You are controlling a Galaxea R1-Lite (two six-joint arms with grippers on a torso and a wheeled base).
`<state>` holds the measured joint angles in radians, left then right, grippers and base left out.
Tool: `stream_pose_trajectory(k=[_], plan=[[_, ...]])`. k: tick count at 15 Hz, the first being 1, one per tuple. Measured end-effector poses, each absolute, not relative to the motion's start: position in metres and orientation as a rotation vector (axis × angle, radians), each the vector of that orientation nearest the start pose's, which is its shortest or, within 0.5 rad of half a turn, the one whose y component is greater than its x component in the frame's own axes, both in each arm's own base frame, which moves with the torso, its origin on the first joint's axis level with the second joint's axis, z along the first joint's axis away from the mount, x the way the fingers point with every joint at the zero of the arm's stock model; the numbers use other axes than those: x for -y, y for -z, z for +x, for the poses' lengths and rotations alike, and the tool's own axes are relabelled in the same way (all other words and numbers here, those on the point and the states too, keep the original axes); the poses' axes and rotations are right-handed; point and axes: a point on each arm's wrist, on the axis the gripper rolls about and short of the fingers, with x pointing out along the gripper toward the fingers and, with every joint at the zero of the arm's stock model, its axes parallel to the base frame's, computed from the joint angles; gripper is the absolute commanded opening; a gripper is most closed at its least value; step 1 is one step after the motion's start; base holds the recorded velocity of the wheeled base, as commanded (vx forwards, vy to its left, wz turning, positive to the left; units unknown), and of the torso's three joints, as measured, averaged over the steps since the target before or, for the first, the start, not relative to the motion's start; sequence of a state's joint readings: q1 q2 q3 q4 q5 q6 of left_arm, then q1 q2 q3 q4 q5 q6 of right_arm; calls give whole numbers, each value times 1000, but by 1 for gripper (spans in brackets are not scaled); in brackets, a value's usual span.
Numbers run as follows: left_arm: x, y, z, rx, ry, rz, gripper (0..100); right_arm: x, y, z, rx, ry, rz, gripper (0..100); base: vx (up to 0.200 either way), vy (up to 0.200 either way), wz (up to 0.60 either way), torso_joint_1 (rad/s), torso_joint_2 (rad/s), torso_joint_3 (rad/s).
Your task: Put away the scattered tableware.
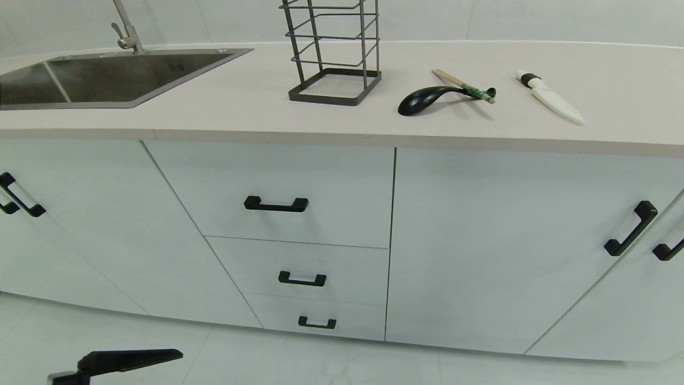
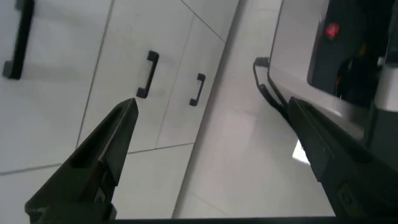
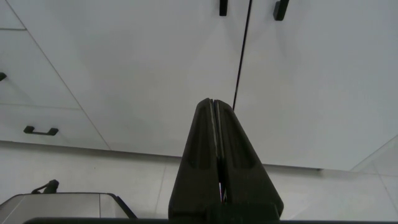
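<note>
Chopsticks [image 1: 455,81] touch the black spoon [image 1: 418,101]; wire rack [image 1: 323,99] cut off above

Pale countertop [image 1: 214,107]. Steel sink [image 1: 117,75] set in at far left. Dark wire rack [image 1: 331,99] upright near middle. To its right: black spoon [image 1: 422,99], chopsticks [image 1: 462,84] crossing its handle end, white knife [image 1: 550,97] lying apart further right.

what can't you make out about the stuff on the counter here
Rack: its top is cut off by the head view's upper edge.
Faucet: spout cut off by the same edge.
Chopsticks and spoon: too small in the head view to tell which lies on top.
Knife: head view, too small to tell whether its blade is bare or sheathed.
</note>
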<state>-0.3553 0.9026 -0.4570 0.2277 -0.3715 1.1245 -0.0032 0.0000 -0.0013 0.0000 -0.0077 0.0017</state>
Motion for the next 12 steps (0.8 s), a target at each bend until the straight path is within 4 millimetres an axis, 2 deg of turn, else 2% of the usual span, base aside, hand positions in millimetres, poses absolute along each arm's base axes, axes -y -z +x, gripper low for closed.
stream_pose_trajectory(k=[7,12], plan=[[54,-138,123,-411,1123,1237,100,0,-76,-23,2,11,3,0,0,0,0,0,0,0],[67,-121,156,-461,1142,1255,100,0,-76,-23,3,11,9,0,0,0,0,0,0,0]])
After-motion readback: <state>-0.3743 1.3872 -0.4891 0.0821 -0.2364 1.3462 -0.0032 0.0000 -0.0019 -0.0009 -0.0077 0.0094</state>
